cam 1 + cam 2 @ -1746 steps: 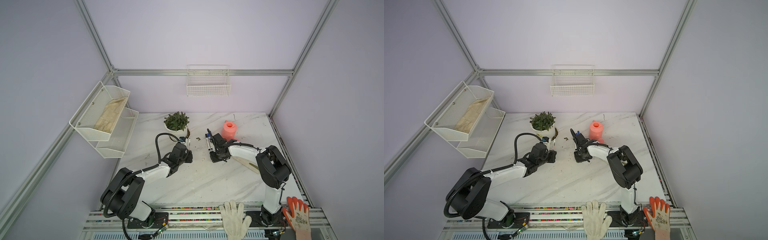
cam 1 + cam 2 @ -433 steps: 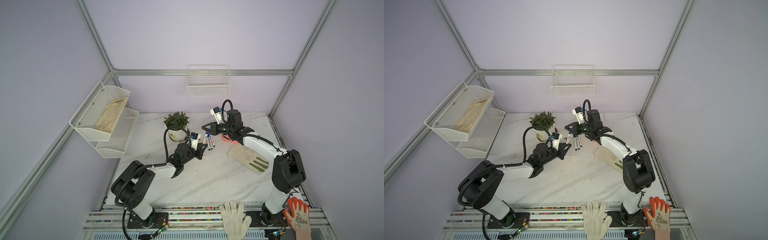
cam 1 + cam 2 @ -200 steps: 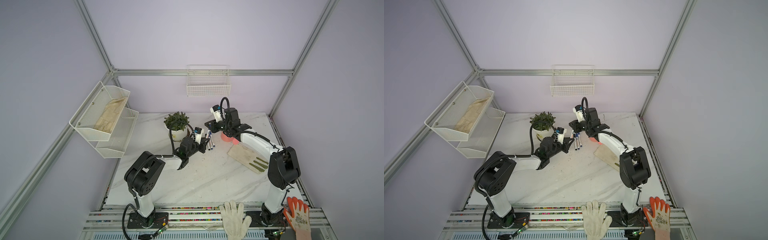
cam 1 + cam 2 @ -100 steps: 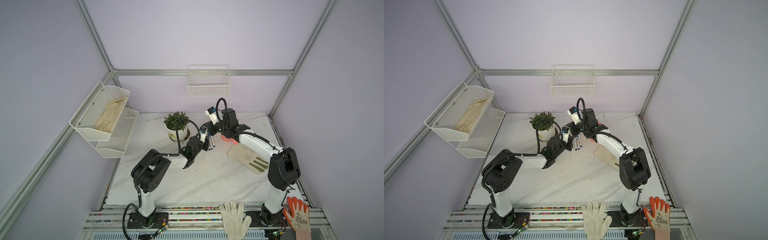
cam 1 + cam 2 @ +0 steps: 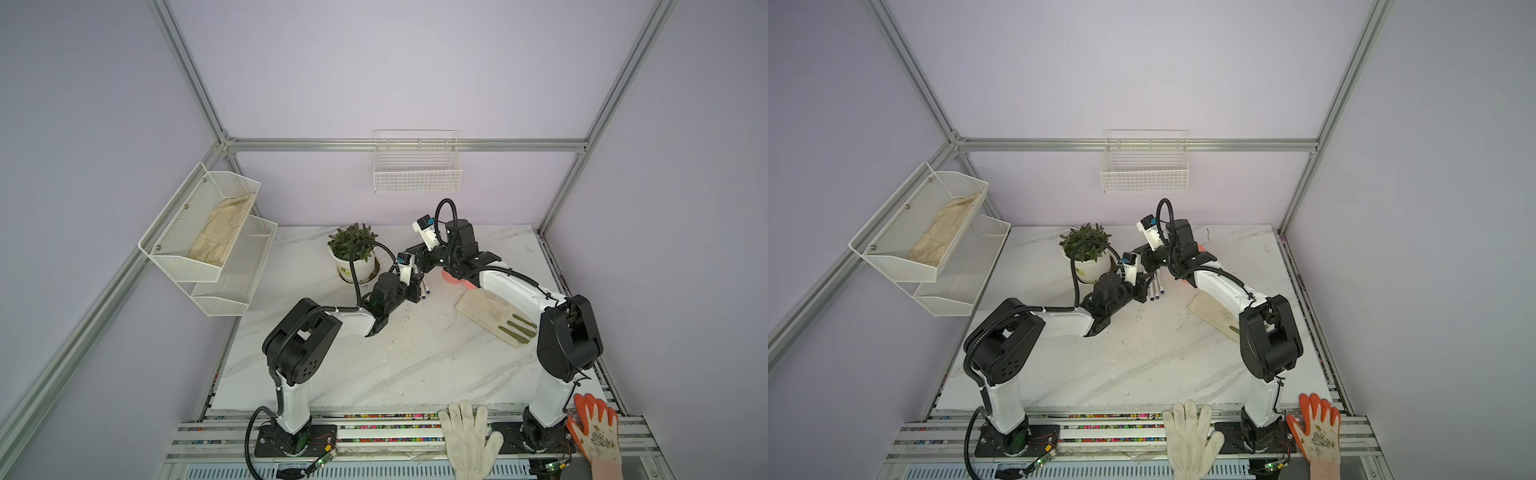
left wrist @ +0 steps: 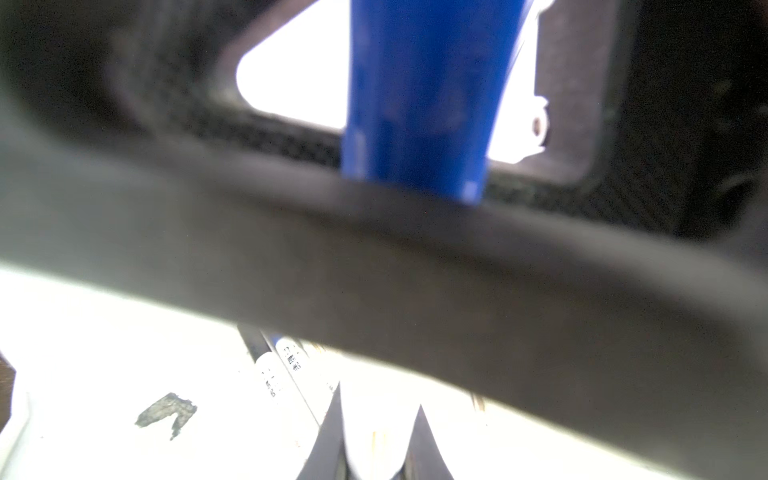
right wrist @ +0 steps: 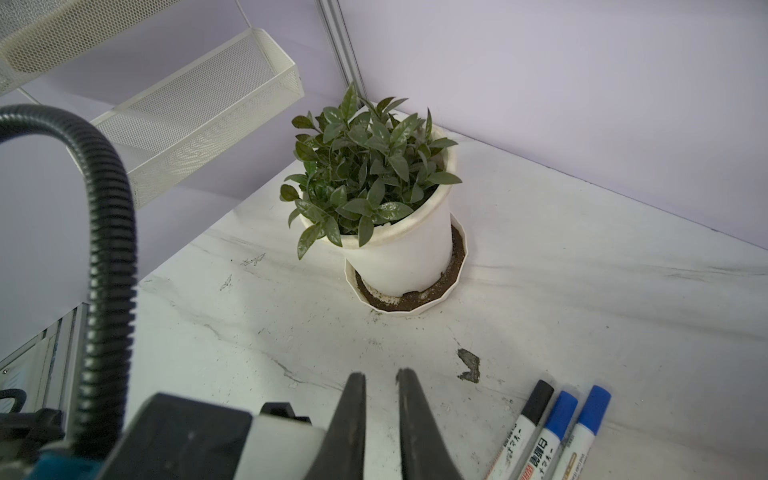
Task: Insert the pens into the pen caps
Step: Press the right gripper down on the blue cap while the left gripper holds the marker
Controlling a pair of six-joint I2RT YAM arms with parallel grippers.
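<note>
Three capped pens (image 7: 540, 451), one black, two blue; left tool (image 6: 378, 399), right tool (image 7: 381, 376) each closed.

Tabletop (image 7: 582, 291): white marble-look, matt, scuffed, gritty specks. Pens (image 7: 540, 453): smooth plastic barrels, printed labels. Pot (image 7: 407, 253): smooth white plastic, slight sheen. Shelf baskets (image 7: 199, 112): white-coated perforated metal. Frame rails (image 5: 311, 144): brushed aluminium. White glove (image 5: 469, 436) at 6 o'clock: knit cloth.

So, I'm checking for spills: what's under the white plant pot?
A white saucer holding loose dark soil around the base of the plant pot. Directly beneath the pot is covered.
</note>
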